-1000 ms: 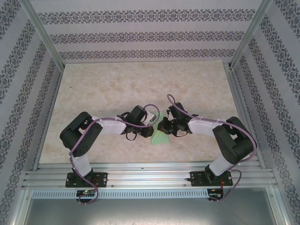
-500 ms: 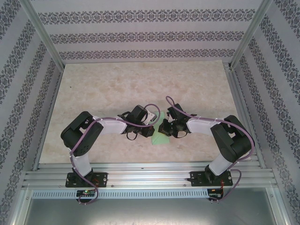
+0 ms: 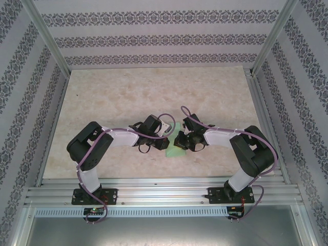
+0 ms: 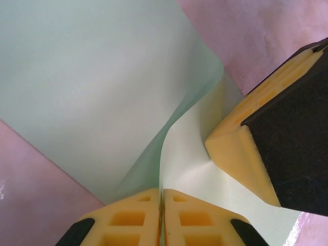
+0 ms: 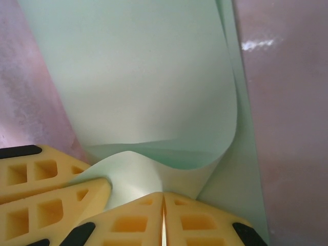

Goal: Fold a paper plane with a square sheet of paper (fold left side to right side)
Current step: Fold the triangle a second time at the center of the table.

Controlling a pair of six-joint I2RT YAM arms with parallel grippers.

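Half-folded green sheet of paper (image 3: 176,150) sits a bit nearside of the middle of the table (image 3: 128,92), left gripper (image 4: 162,218) and right gripper (image 5: 163,218) both pinched tight on its curled-up flap, I guess to swing it across rightward.

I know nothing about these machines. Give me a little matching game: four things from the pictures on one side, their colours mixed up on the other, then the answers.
Things
1. sheet of paper
2. fingers pinching it
3. cable looping along the arm
4. table top

Colours
A. purple
B. marbled beige
C. light green
D. yellow

Pairs: 1-C, 2-D, 3-A, 4-B
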